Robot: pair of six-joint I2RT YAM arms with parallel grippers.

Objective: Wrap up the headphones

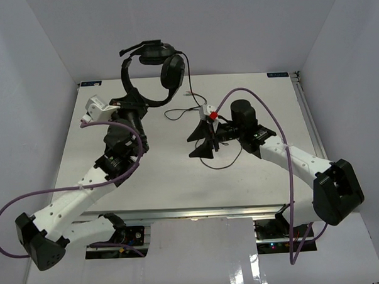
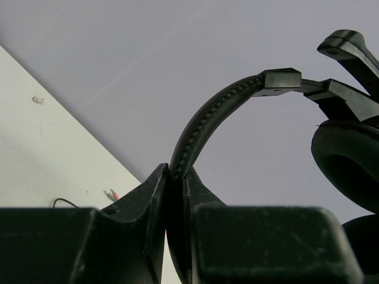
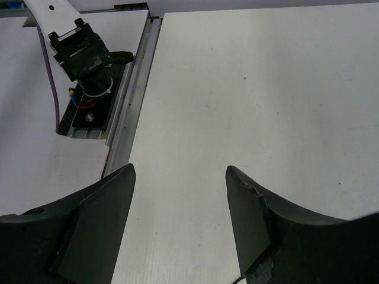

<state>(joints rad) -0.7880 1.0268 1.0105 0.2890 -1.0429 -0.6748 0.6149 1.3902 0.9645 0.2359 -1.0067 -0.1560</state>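
Note:
The black headphones (image 1: 163,62) are held up in the air above the far part of the table. My left gripper (image 1: 135,99) is shut on the lower end of their headband (image 2: 219,106), with one earcup (image 2: 346,160) at the right of the left wrist view. The thin black cable (image 1: 188,85) hangs from the earcups to the table, loops at the middle and runs on under my right arm. Its pink-tipped plugs (image 1: 188,93) lie on the table and also show in the left wrist view (image 2: 111,194). My right gripper (image 1: 197,144) is open and empty well above the table centre, and the right wrist view shows its jaws (image 3: 180,171) wide apart over bare table.
White walls enclose the table (image 1: 178,174) on the left, back and right. Thick purple cables (image 1: 264,113) trail along both arms. The metal rail at the table's near edge (image 3: 127,112) and the left arm's base (image 3: 83,53) show in the right wrist view.

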